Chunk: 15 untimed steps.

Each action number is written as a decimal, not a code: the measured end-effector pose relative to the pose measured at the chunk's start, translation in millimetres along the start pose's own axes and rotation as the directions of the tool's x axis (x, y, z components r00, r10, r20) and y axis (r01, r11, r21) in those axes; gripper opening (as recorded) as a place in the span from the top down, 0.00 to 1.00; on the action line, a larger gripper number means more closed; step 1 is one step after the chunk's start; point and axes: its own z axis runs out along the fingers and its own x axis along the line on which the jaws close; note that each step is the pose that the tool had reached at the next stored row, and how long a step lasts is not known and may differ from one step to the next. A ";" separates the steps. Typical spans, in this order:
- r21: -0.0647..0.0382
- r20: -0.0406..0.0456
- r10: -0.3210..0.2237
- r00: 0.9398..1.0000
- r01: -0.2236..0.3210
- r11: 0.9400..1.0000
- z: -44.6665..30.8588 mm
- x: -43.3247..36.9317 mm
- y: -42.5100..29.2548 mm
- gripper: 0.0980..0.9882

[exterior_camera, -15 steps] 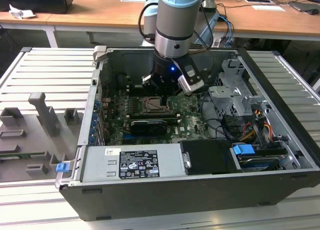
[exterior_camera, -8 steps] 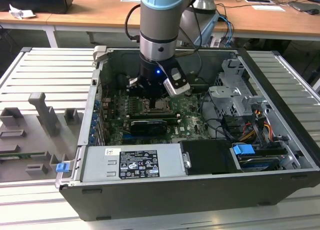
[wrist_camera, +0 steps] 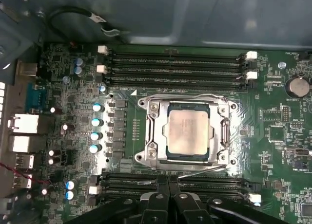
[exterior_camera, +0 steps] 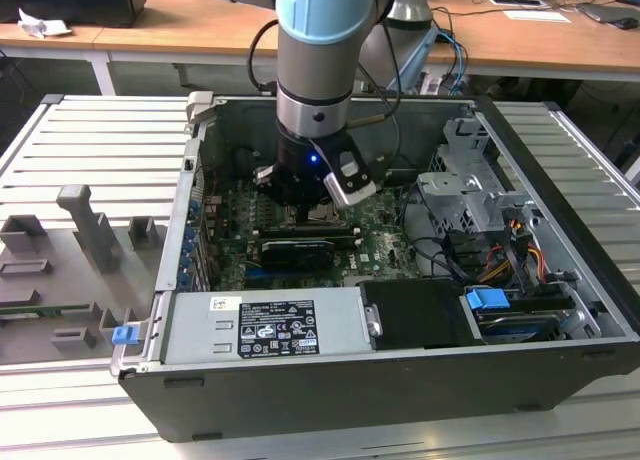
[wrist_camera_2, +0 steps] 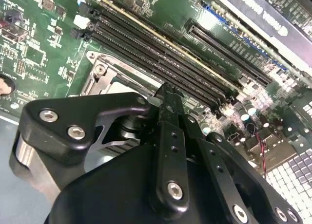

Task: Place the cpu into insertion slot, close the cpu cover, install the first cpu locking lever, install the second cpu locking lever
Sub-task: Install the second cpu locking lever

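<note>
Fingers: mine [wrist_camera: 168, 192] are pressed together with nothing between them, tips hanging just above the near edge of the socket.
Gripper: mine [wrist_camera_2: 168, 104] sits low inside the case [exterior_camera: 560, 310], over the board.
Cpu: seated flat [wrist_camera: 187, 131] in the slot [wrist_camera: 156, 136], square to its rim.
Cover: down [wrist_camera: 225, 131] around the chip, frame lying level.
Levers: thin wire rods run along the far side [wrist_camera: 170, 96] and near side [wrist_camera: 204, 169] of the socket; whether either is latched, I cannot tell.
Step in hand, my judgement: locking a lever.
Doing it well: push on the rod alone, sweep sideways under its hook, stay clear of the memory slots [wrist_camera: 175, 63] beside it.
</note>
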 end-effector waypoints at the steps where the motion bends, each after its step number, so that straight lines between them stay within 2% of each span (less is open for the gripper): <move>1: -0.011 0.000 0.000 1.000 0.000 1.000 -0.1 0.7 -1.2 0.99; 3: -0.033 0.001 0.000 1.000 0.000 0.999 -0.4 2.6 -3.8 0.99; 5: -0.042 0.002 0.000 1.000 0.000 0.999 1.7 7.8 -7.1 0.99; 9: -0.046 0.002 0.000 1.000 0.001 0.999 10.6 9.0 -8.7 0.99; 11: -0.052 0.002 -0.001 1.000 0.001 0.999 14.8 9.8 -9.3 0.99; 14: -0.063 0.003 -0.001 1.000 0.001 0.998 17.7 13.3 -11.8 0.99; 15: -0.070 0.003 -0.001 1.000 0.001 0.998 18.1 14.9 -12.4 0.99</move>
